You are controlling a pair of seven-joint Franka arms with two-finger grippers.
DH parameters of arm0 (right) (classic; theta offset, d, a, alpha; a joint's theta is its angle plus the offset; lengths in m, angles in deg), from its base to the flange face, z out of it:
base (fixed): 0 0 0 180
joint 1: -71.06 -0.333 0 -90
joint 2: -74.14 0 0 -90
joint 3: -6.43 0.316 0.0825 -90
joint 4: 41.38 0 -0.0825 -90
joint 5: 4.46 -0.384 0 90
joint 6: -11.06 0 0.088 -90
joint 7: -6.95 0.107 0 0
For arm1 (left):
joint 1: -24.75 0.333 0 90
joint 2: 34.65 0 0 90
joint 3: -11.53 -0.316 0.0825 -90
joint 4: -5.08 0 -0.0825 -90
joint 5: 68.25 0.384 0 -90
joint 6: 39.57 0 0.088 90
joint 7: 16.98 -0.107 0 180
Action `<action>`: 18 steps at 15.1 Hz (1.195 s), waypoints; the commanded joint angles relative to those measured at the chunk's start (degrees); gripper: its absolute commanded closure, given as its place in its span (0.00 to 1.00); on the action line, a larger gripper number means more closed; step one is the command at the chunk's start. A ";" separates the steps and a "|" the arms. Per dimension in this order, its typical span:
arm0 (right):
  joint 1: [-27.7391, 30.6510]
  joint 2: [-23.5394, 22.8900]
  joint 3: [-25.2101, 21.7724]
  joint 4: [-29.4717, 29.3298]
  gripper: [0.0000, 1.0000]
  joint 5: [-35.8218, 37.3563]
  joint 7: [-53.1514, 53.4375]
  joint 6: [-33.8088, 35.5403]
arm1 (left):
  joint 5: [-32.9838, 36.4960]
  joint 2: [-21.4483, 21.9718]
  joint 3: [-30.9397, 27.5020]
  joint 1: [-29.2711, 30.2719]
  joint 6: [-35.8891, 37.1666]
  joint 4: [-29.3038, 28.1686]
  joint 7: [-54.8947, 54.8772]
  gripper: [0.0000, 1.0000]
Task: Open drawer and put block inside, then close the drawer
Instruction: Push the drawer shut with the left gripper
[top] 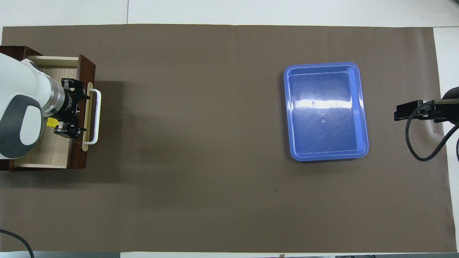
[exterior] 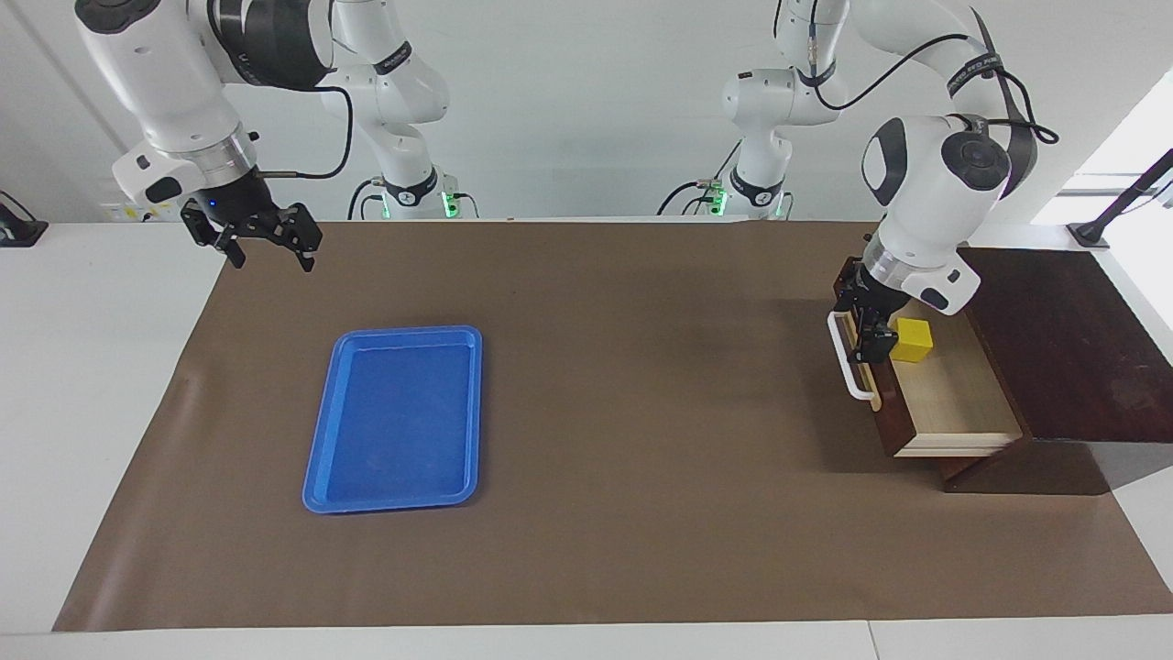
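A tabletop covered in brown paper [exterior: 641, 412], seen from across the table and from overhead. At about three o'clock in the facing view, at the left arm's end of the table, a dark wooden box [exterior: 1063, 367] holds the drawer [exterior: 953, 403], which stands pulled out with its pale wood floor showing. The block [exterior: 914, 340], a small yellow cube, rests on that floor close to the drawer front, so the opening and the placing look done; only the closing appears to be left. The left gripper [exterior: 871, 335] hangs low at the drawer front, next to the white bar handle [exterior: 848, 362], with the block beside it. In the overhead view its fingers [top: 68, 84] stand apart and hold nothing. Whether they touch the drawer front cannot be told. At about ten o'clock in the facing view the right gripper [exterior: 266, 247] waits in the air over the table's edge, its fingers apart and empty. A blue tray [exterior: 396, 418] lies empty at about eight o'clock, well apart from the drawer.
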 commanded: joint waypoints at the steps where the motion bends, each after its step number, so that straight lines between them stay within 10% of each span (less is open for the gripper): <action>1: 0.69 -0.36 0.49 0.05 0.00 -1.24 0.45 -0.63 | 2.53 1.50 -0.15 1.98 -2.51 -1.57 -0.79 0.00; 18: 0.78 -3.26 0.57 -5.83 0.00 0.25 0.80 5.44 | 5.26 1.24 -0.06 13.85 -1.74 1.59 -12.63 0.00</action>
